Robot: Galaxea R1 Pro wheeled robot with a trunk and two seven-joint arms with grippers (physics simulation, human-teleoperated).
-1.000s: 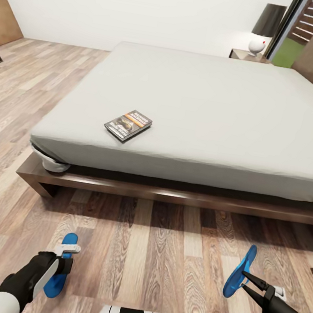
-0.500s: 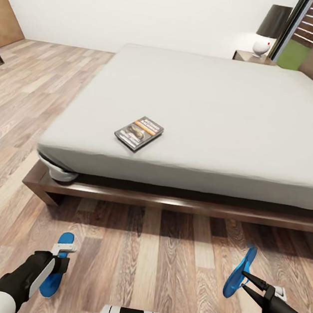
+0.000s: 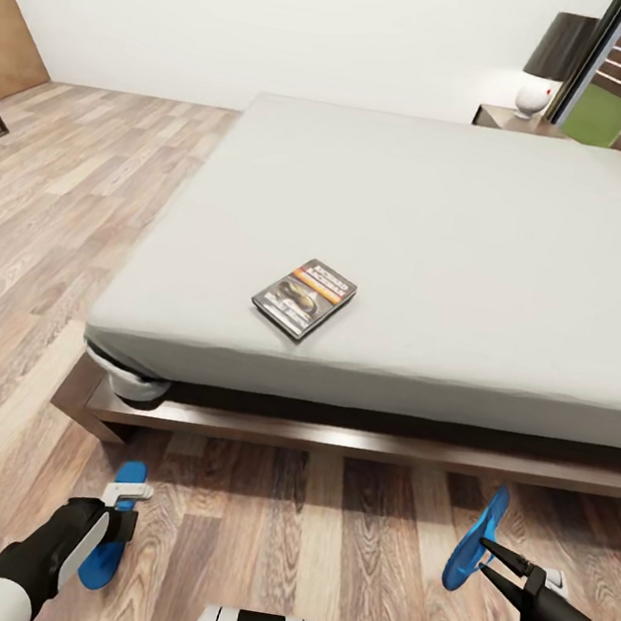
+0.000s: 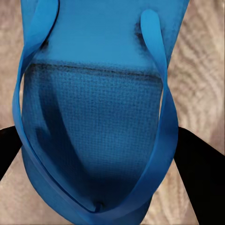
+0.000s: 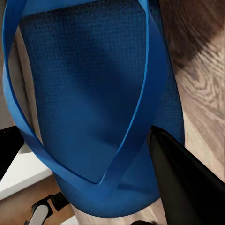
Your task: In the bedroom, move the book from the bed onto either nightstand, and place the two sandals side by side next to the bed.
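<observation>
The right claw is clamped on one blue sandal, held edge-up over the wood-plank floor. The left claw grips the other sandal. Beyond, the book lies on the bed; the nightstand stands by white walls.

Blue sandal with its strap, between dark tool fingers, above wood floor.

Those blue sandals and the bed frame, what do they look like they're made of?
The sandals look like soft foam or rubber: matte blue, with a fine woven-like grain on the footbed and thin smooth straps. The bed frame looks like dark brown wood with a slight sheen, since a pale highlight runs along its edge.
</observation>
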